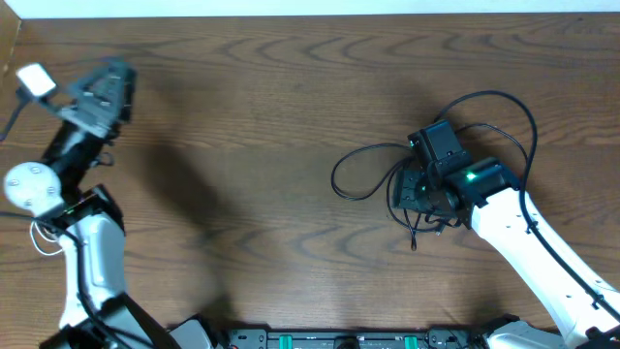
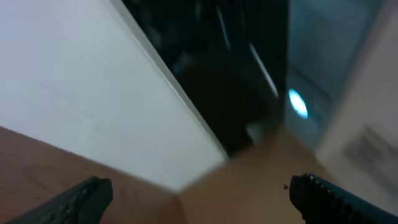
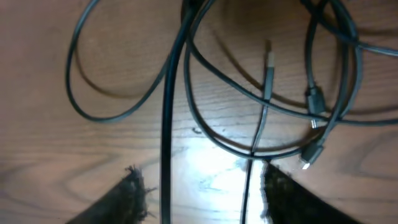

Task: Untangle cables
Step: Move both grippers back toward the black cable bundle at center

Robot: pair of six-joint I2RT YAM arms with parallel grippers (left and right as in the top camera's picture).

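Note:
Black cables (image 1: 360, 171) lie tangled in loops at the right of the wooden table; one loop reaches left and another (image 1: 506, 105) arcs up to the right. My right gripper (image 1: 418, 187) hovers low over the tangle and is open. In the right wrist view two black cords (image 3: 166, 124) run between its fingers (image 3: 208, 199), and small plug ends (image 3: 314, 102) lie beyond. A white cord (image 1: 43, 238) shows at the far left beside the left arm. My left gripper (image 1: 103, 93) is raised at the far left, open and empty (image 2: 205, 205).
A small white block (image 1: 37, 79) is part of my raised left gripper. The left wrist view is blurred and shows the table corner (image 2: 180, 193), a white wall and a dark room beyond. The back table edge (image 1: 310, 14) runs along the top.

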